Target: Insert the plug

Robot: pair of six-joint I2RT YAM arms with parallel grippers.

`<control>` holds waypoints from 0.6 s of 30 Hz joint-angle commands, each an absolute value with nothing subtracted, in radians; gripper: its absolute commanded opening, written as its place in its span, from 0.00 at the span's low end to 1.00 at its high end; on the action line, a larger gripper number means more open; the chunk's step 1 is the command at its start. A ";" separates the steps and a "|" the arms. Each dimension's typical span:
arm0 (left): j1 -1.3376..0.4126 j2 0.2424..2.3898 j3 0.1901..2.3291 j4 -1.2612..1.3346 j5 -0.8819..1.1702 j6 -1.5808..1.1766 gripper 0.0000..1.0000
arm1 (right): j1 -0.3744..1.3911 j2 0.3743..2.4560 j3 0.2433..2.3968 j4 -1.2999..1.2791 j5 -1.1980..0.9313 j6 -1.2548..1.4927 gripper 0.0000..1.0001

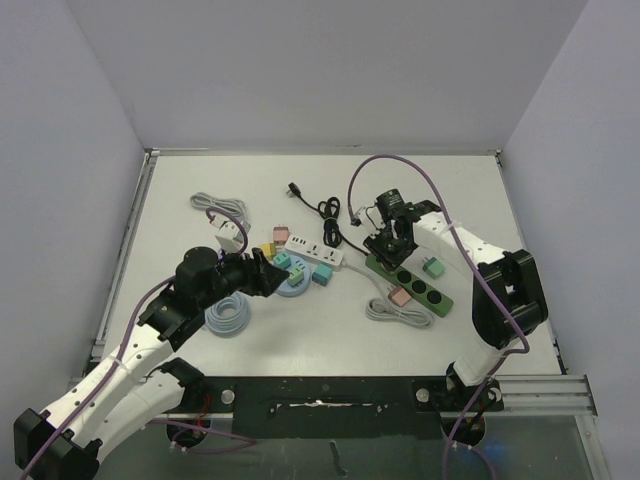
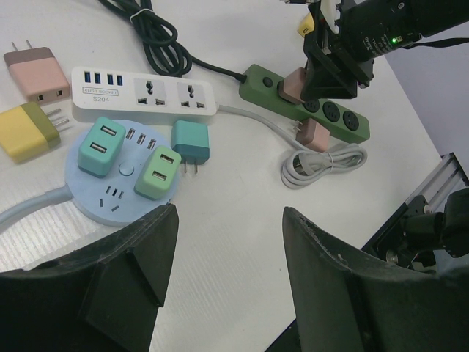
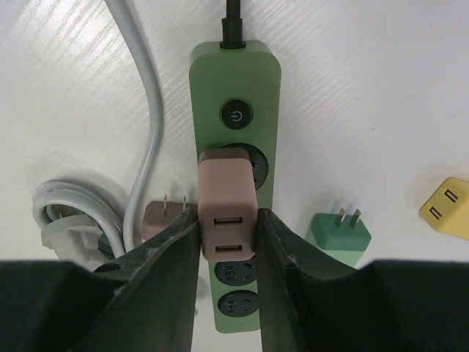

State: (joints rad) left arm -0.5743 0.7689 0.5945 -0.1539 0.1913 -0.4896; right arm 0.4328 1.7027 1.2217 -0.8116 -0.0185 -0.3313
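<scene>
The white table point(image 1: 450, 190) carries everything. The right arm reaches in from the right edge and bends its wrist down over the green power strip point(image 3: 234, 81). The left arm stretches forward from the near left corner, and the left gripper point(image 2: 229, 220) hangs above the table with its fingers spread wide and nothing between them.

The green strip lies slanted on the right half of the table. Its cord end and power button are at the top of the right wrist camera's view. The round blue hub point(image 2: 110, 198) has 2 green adapters plugged into its top.

The right gripper point(image 3: 227, 220) pinches the pink plug point(image 3: 228, 202) by its sides, directly over the socket next to the button. The plug's long axis runs along the strip, with its 2 USB ports facing the wrist camera. I cannot tell whether its prongs are seated.
</scene>
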 commanded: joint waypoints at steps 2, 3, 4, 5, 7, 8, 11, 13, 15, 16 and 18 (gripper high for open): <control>-0.572 0.768 0.608 -0.100 0.192 -0.486 0.58 | 0.422 1.851 1.139 -0.718 0.026 -0.359 0.00; -0.571 0.769 0.608 -0.100 0.192 -0.485 0.58 | 0.416 1.863 1.140 -0.716 0.027 -0.363 0.00; -0.572 0.770 0.610 -0.100 0.192 -0.486 0.58 | 0.407 1.879 1.144 -0.715 0.022 -0.362 0.00; -0.572 0.769 0.610 -0.102 0.192 -0.485 0.58 | 0.396 1.896 1.148 -0.714 0.016 -0.360 0.00; -0.571 0.770 0.610 -0.104 0.191 -0.485 0.57 | 0.382 1.937 1.146 -0.716 0.002 -0.363 0.00; -0.572 0.769 0.609 -0.104 0.190 -0.484 0.58 | 0.375 1.952 1.143 -0.713 0.001 -0.362 0.00; -0.572 0.767 0.608 -0.106 0.187 -0.485 0.58 | 0.369 2.000 1.139 -0.709 0.010 -0.354 0.00; -0.572 0.767 0.608 -0.106 0.185 -0.485 0.57 | 0.370 2.022 1.143 -0.706 0.027 -0.345 0.00; -0.572 0.768 0.608 -0.106 0.183 -0.485 0.58 | 0.373 2.035 1.148 -0.706 0.040 -0.336 0.00; -0.572 0.768 0.608 -0.106 0.183 -0.485 0.58 | 0.374 2.036 1.149 -0.705 0.044 -0.333 0.00; -0.572 0.770 0.608 -0.106 0.184 -0.485 0.58 | 0.386 2.023 1.146 -0.699 0.048 -0.329 0.00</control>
State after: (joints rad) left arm -0.5743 0.7727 0.5945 -0.1543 0.1883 -0.4896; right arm 0.4026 1.7988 1.2732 -0.8562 -0.0704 -0.3325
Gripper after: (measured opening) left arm 0.575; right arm 0.317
